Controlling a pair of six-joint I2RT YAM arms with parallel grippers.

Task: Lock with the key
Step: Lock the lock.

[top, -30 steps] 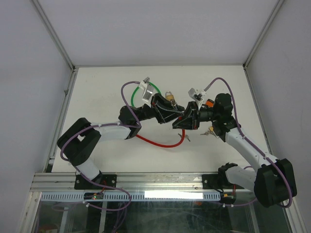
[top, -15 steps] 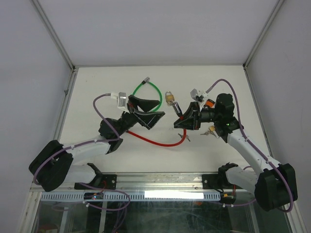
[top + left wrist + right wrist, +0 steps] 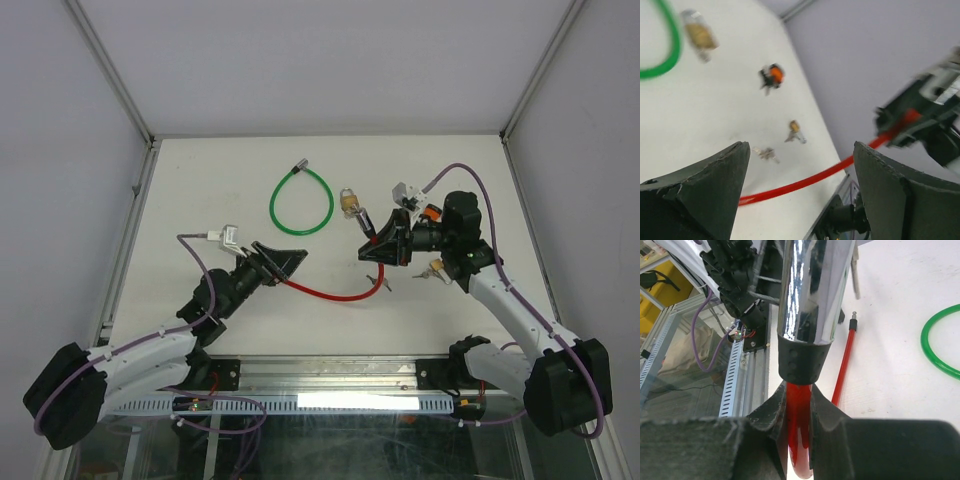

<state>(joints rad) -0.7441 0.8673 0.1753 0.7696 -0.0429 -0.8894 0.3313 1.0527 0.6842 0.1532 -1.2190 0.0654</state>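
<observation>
Left tool: the left tool (image 3: 290, 264) stands with its fingers wide apart and nothing between them, low over the white tabletop (image 3: 200, 190) beside one run of the red plastic-coated cable (image 3: 330, 296).
Right tool: the right tool (image 3: 374, 248) is clamped on that red cable just behind a black collar (image 3: 802, 365), holding it off the tabletop.
Lock: a chrome cylindrical lock barrel (image 3: 812, 285) sits on the collar. Its long axis continues the line of the clamped cable, out past the fingertips.
Keys: a small brass padlock with keys lies flat just beside the right forearm. A pair of small keys (image 3: 765, 153) lies by the cable's bend, just below the right tool.
Relation that matters: both sets of keys lie ahead of the empty left tool, toward the right arm. The right arm is nearer but occupied, so the pickup probably falls to the left. The keys are small, but I can tell which way their long axes run.
Left wrist view: it frames both sets of keys between its open fingers, along with an orange-and-black small part (image 3: 773, 76).
Right wrist view: only this one shows the grip and the barrel close up. I cannot see the keyhole.
Top view: it shows both arms, the small brass padlock (image 3: 349, 203) and the green cable loop (image 3: 272, 203).
</observation>
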